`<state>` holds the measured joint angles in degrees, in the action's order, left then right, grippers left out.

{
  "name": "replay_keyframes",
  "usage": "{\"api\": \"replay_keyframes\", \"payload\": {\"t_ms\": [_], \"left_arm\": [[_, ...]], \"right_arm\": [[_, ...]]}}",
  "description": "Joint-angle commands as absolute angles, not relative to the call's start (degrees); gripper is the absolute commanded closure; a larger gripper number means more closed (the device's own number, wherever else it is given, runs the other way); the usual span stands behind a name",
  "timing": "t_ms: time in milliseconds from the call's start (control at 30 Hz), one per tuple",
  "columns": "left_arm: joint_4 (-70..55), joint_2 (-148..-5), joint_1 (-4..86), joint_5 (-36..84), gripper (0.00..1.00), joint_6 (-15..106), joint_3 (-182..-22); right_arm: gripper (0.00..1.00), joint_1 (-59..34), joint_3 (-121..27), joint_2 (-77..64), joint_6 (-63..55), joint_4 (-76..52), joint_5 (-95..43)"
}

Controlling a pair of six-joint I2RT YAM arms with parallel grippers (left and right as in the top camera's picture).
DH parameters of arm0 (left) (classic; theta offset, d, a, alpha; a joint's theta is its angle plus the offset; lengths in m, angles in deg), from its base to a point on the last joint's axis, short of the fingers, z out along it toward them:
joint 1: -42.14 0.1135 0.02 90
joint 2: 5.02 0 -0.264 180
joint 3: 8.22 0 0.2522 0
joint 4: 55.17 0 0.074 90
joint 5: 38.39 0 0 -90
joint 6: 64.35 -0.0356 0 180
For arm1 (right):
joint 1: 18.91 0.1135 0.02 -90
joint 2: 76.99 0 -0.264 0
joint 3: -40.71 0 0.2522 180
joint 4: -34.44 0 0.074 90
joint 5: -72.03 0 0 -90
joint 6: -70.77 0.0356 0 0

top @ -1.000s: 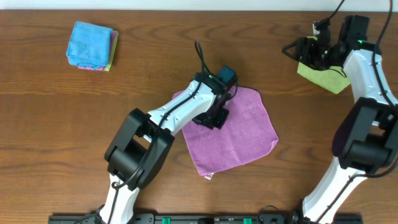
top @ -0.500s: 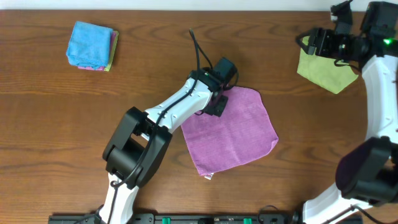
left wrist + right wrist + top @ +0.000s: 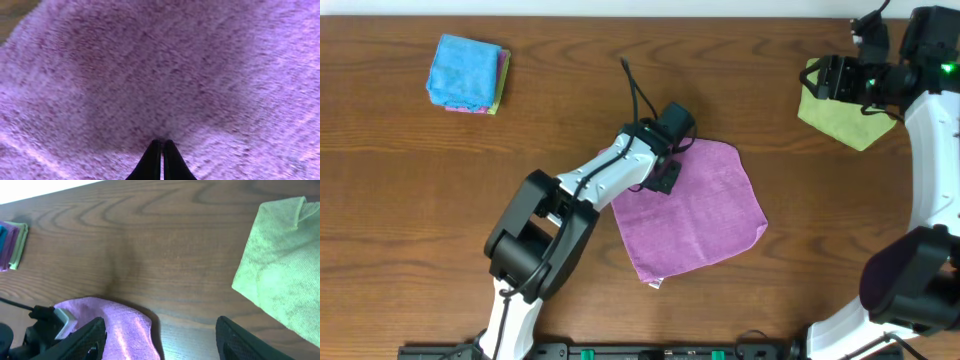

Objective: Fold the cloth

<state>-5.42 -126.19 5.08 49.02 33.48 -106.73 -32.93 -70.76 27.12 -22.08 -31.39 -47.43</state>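
**Overhead view.** The purple cloth (image 3: 705, 215) is shown spread flat at the table's (image 3: 420, 200) centre, set askew as a rough square. The left gripper (image 3: 665, 176) is placed on its far-left corner, so the rest of the cloth extends from the fingers toward the near right. A fold from this corner would be judged to run along that diagonal. The right gripper (image 3: 823, 78) is held well apart, over a green cloth (image 3: 840, 118) at the far right, so the left arm is plainly the nearer of the 2. A stack of folded cloths (image 3: 468, 73) is seen at the far left.

**Left wrist view.** The frame is filled by purple pile. The 2 fingertips (image 3: 155, 152) are pressed together with only a hairline slit between them, their points on top of the fabric. The cloth is judged not to be pinched there, though it puckers and darkens toward the tips.

**Right wrist view.** The 2 fingers (image 3: 85, 340) are spread wide at the lower corners, with nothing between them. The green cloth is seen ahead to the right and the purple cloth's corner below, neither touched.
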Motion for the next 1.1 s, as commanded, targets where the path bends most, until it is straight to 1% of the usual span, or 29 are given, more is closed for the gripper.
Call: {"api": "replay_keyframes", "payload": {"t_ms": [0, 167, 400, 533, 800, 933, 967, 1067], "left_arm": [[-5.8, -126.6, 7.2, 49.5, 0.94, 31.8, -106.0], [-6.5, -128.0, 9.5, 48.2, 0.94, 30.1, -106.0], [-7.9, -130.4, 10.7, 47.5, 0.94, 28.3, -106.0], [-11.0, -131.6, 11.7, 48.1, 0.94, 23.8, -106.0], [-11.3, -132.0, 20.0, 48.9, 0.94, 18.0, -106.0], [-11.0, -132.0, 23.7, 47.5, 0.94, 16.0, -106.0], [-10.8, -132.0, 24.6, 45.8, 0.94, 15.3, -106.0], [-10.5, -132.0, 25.1, 44.1, 0.94, 15.3, -106.0]], "right_arm": [[0.3, -32.8, -71.7, 25.9, -23.2, -32.2, -47.1], [0.31, -32.7, -71.7, 25.9, -23.2, -33.1, -47.1], [0.31, -32.7, -71.7, 25.9, -23.1, -33.4, -47.1], [0.32, -32.7, -71.7, 25.9, -23.1, -33.7, -47.1], [0.3, -32.6, -71.7, 25.9, -23.2, -34.7, -46.3], [0.27, -31.7, -71.2, 26.0, -23.2, -36.0, -46.5], [0.27, -30.7, -70.4, 26.2, -23.2, -36.2, -46.9], [0.23, -27.1, -66.8, 27.2, -24.2, -34.1, -50.9]]}}
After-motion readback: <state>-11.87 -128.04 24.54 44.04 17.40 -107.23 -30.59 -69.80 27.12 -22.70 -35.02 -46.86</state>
